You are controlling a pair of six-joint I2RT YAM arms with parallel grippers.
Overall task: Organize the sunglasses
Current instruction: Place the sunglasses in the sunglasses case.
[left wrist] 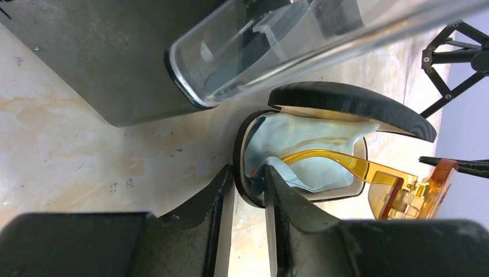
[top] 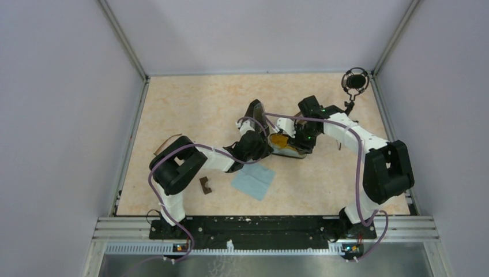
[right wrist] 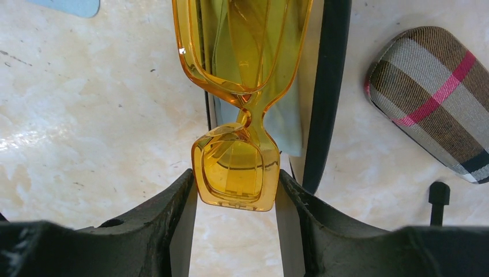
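Note:
The amber-orange sunglasses [right wrist: 245, 46] hang over the open black case [left wrist: 352, 104], one temple reaching into its blue-lined hollow. My right gripper [right wrist: 236, 176] is shut on one amber lens, both fingers against its sides. My left gripper [left wrist: 249, 176] is part open around the near end wall of the black case, one finger inside on the blue cloth lining [left wrist: 300, 138] and one outside. In the top view both grippers meet mid-table at the case [top: 288, 153]. The slim brown sunglasses [top: 168, 142] lie apart near the left wall.
A plaid case [right wrist: 432, 98] lies on the table just behind the black case. A loose blue cloth [top: 254, 180] and a small brown object [top: 205, 184] sit near the front. A black stand [top: 354, 81] occupies the far right corner.

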